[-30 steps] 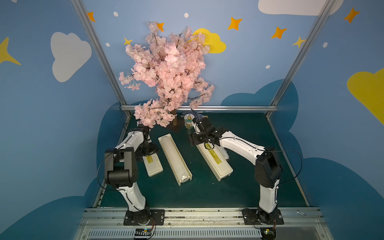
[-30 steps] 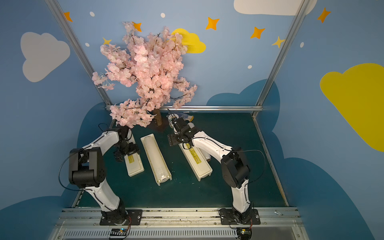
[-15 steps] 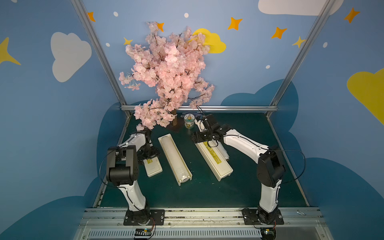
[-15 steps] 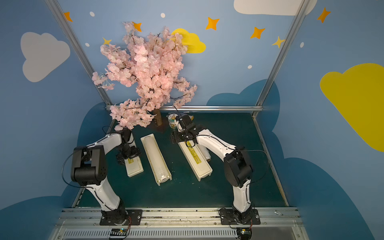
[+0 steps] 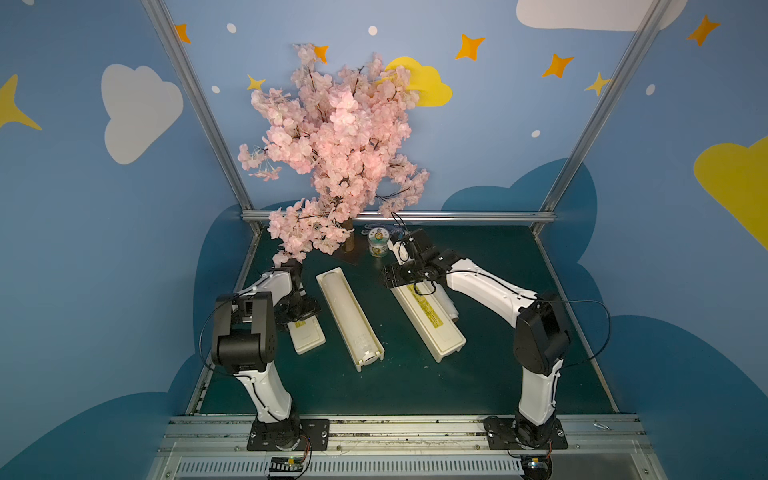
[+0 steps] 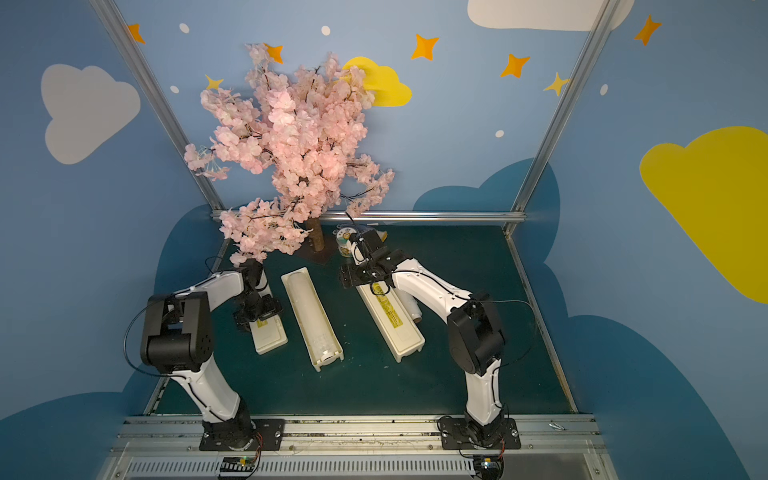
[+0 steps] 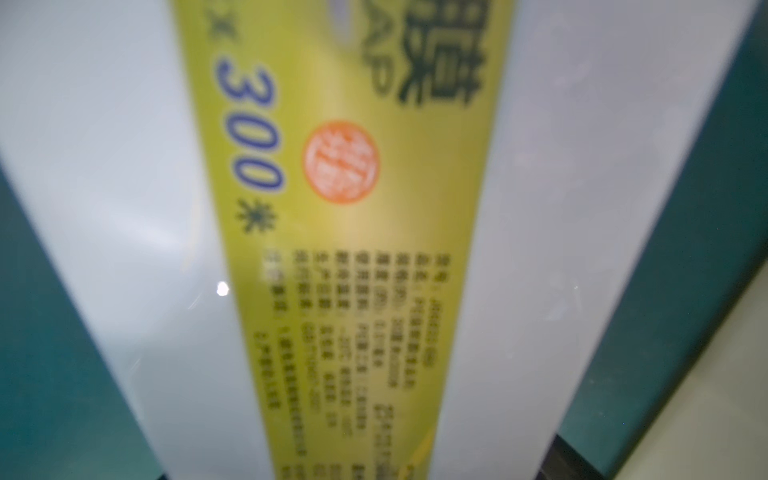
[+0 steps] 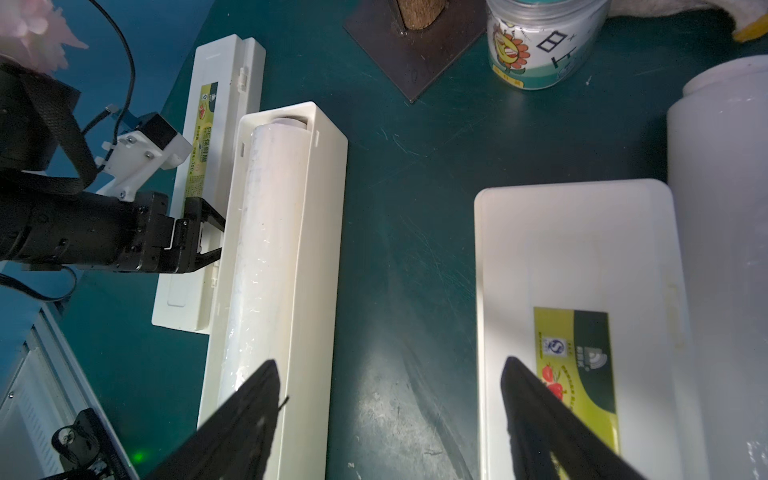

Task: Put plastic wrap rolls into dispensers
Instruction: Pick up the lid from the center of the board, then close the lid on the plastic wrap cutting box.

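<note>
One dispenser (image 5: 332, 282) lies open in the middle of the mat, holding a whitish plastic wrap roll (image 5: 349, 318) (image 8: 266, 249). Its lid (image 5: 309, 338) (image 8: 208, 124), with a yellow label, lies flat on the left. My left gripper (image 5: 300, 311) (image 8: 210, 232) hangs open just over that lid, whose blurred label (image 7: 345, 249) fills the left wrist view. The other dispenser (image 5: 430, 322) (image 8: 582, 257) is closed. A second roll (image 5: 449, 306) (image 8: 727, 249) lies along its right side. My right gripper (image 5: 388, 279) (image 8: 389, 361) is open and empty above the mat, at the far end of the closed box.
A small round jar (image 5: 378, 243) (image 8: 540, 41) and the pink blossom tree's base plate (image 8: 411, 45) stand at the back of the green mat (image 5: 498, 374). Blossom branches (image 5: 299, 237) overhang the left arm. Metal rails border the mat.
My left gripper has come down a little nearer to the lid. The right gripper has shifted slightly at the far end of the closed box. Both stay open.
</note>
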Tool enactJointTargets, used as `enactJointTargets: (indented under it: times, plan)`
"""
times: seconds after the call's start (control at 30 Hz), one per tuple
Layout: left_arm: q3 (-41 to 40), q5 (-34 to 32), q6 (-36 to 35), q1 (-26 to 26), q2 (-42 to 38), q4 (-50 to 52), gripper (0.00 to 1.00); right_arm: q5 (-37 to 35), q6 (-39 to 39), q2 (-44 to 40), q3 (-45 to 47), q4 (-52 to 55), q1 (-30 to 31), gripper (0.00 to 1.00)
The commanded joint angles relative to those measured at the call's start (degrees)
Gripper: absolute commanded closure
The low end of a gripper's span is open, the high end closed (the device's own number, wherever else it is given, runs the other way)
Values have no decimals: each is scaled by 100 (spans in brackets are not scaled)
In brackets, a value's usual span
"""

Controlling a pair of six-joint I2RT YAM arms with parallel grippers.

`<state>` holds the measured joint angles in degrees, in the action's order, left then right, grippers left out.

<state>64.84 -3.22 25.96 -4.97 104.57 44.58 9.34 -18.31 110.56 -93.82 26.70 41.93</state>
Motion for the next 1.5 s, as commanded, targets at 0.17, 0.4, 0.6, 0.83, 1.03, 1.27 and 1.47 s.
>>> enactJointTargets:
  times: [0.17, 0.4, 0.6, 0.83, 1.03, 1.27, 1.47]
  plan:
    - [62, 322, -245, -13, 597, 147, 5, 59, -92, -104, -162, 104, -2, 17]
    - [63, 366, -188, -18, 245, 102, 17, 94, -134, -38, -275, 133, 0, 17]
    - [264, 456, -146, 5, -450, 387, 21, -56, -77, -76, -303, 275, -41, 17]
    - [233, 727, 37, 124, -1416, 789, 26, -257, 2, -536, -2, 421, -260, 17]
    - [-138, 887, 664, 580, -2263, 919, 26, -28, 74, -1059, 670, 106, -387, 17]
    - [-89, 708, 1597, 1673, -2411, 1017, 26, 261, -153, -1533, 1456, -322, -431, 18]
    - [-19, 578, 2115, 2222, -2152, 886, 26, 285, -47, -1864, 1730, -310, -501, 17]
